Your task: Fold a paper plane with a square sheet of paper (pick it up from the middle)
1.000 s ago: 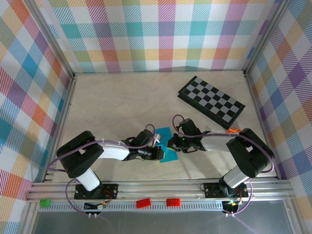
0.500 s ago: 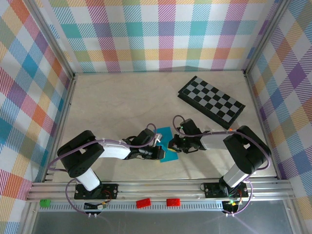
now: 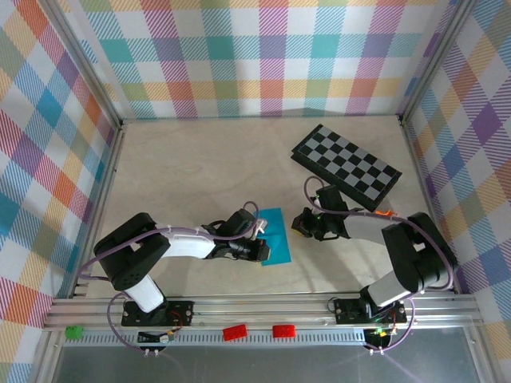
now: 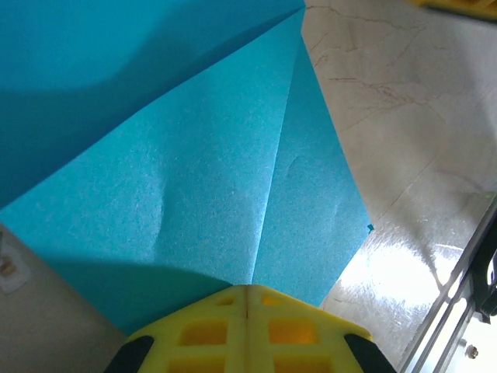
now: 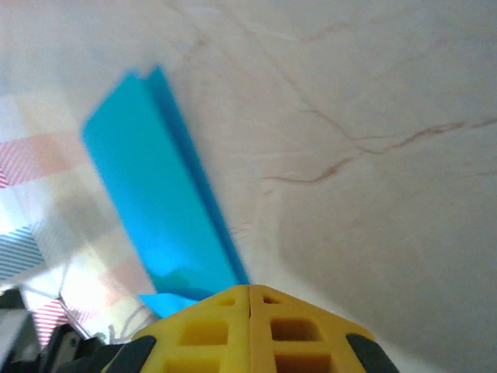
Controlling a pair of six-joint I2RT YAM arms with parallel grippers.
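Observation:
The square sheet of paper (image 3: 275, 231) is cyan-blue and lies folded on the table between the two arms. In the left wrist view the sheet (image 4: 194, 179) shows a diagonal flap and a straight crease running to my fingertips. My left gripper (image 3: 263, 250) is shut, its tips (image 4: 247, 287) resting on the paper's near-left edge. My right gripper (image 3: 297, 227) is shut too and stands just right of the paper, apart from it. In the right wrist view the paper (image 5: 151, 194) is a blurred blue band to the left of the shut tips (image 5: 250, 287). A paper plane is out of view.
A black-and-grey checkered board (image 3: 345, 165) lies at the back right. A small orange piece (image 3: 382, 212) shows by the right arm's forearm. Chequered cloth walls (image 3: 48, 144) close the table on three sides, and an aluminium rail (image 3: 255, 307) runs along the near edge.
My right gripper has drawn back to the right, off the paper, which now shows more of its surface. The left gripper has stayed in place on the sheet.

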